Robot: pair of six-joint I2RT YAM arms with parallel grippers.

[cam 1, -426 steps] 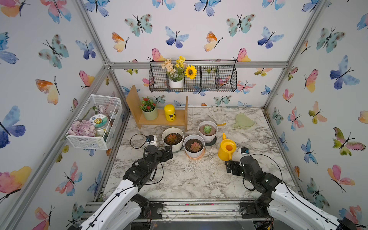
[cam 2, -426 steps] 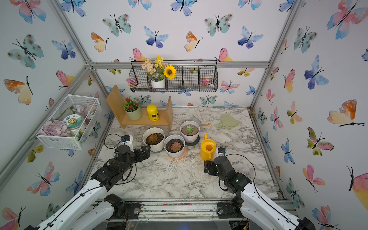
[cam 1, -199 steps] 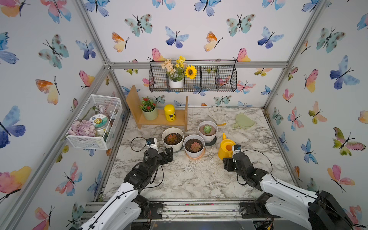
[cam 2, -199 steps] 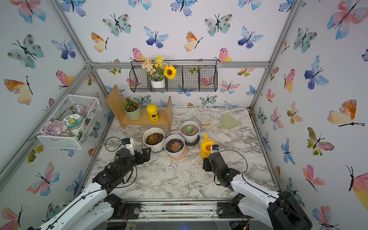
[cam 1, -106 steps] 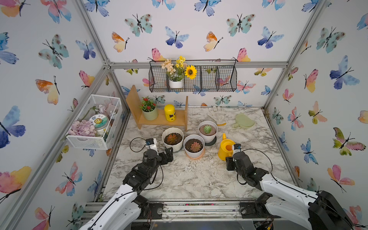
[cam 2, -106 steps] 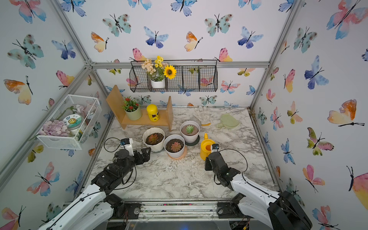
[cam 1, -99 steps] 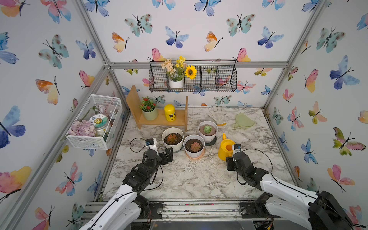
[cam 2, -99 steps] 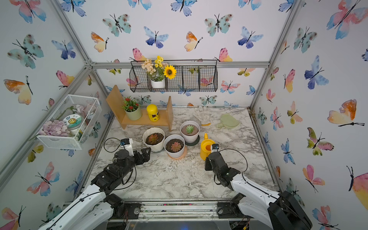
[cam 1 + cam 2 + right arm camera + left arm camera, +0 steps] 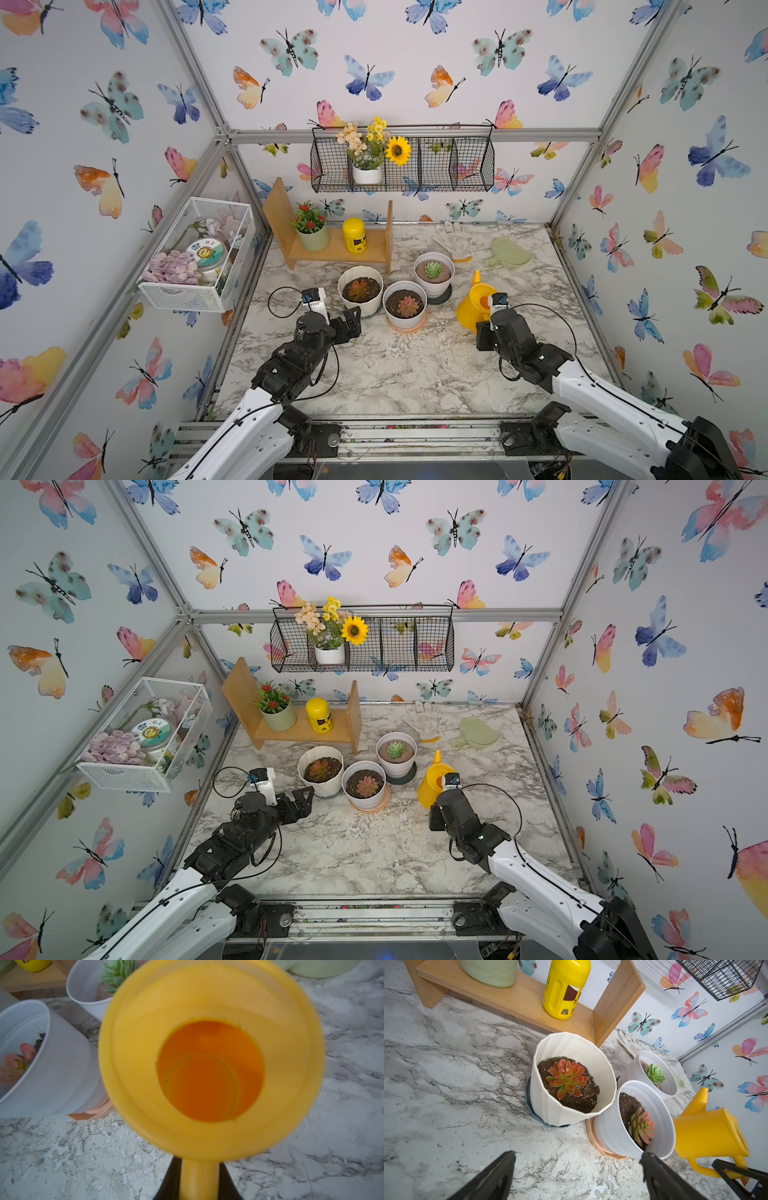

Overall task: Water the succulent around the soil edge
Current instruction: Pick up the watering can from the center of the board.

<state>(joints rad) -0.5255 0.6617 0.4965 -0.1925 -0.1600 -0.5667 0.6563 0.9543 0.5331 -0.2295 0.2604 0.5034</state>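
Marble-look table [image 9: 415, 374], butterfly wallpaper on every wall. So the succulent [image 9: 566, 1077], the orange-red rosette with greenish tips, sits in the middle of a cream ribbed pot [image 9: 550, 1105]. The soil edge [image 9: 583, 1103] is the dark crumbly ring between the leaves and the rim. That pot stands left of the table's middle, closer to the back edge, just in front of a wooden shelf [image 9: 336, 254].

Right up against it on the right is a smooth white pot [image 9: 610, 1132] on a peach saucer [image 9: 591, 1138], holding a pink-red rosette [image 9: 641, 1126]. Behind that one is another white pot with a pale green rosette [image 9: 655, 1072].

The left pincer [image 9: 577, 1156] hangs just in front of the ribbed pot, jaws spread wide, nothing between them.

Further right a yellow watering can [image 9: 471, 305] hangs just off the table, upright, spout toward the back edge. The right pincer [image 9: 198, 1176] is clenched on its handle [image 9: 198, 1188] from the front-edge side, with a dark finger either side. The right wrist view looks straight down into the can's opening.

On the shelf are a yellow bottle [image 9: 354, 235] and a green pot of red flowers [image 9: 311, 232]. A white glove [image 9: 453, 245] and a pale green mitt [image 9: 509, 251] lie near the back edge, toward the back right corner. A black wire basket [image 9: 436, 166] with a sunflower hangs on the back wall, and a white mesh basket [image 9: 195, 297] on the left wall.
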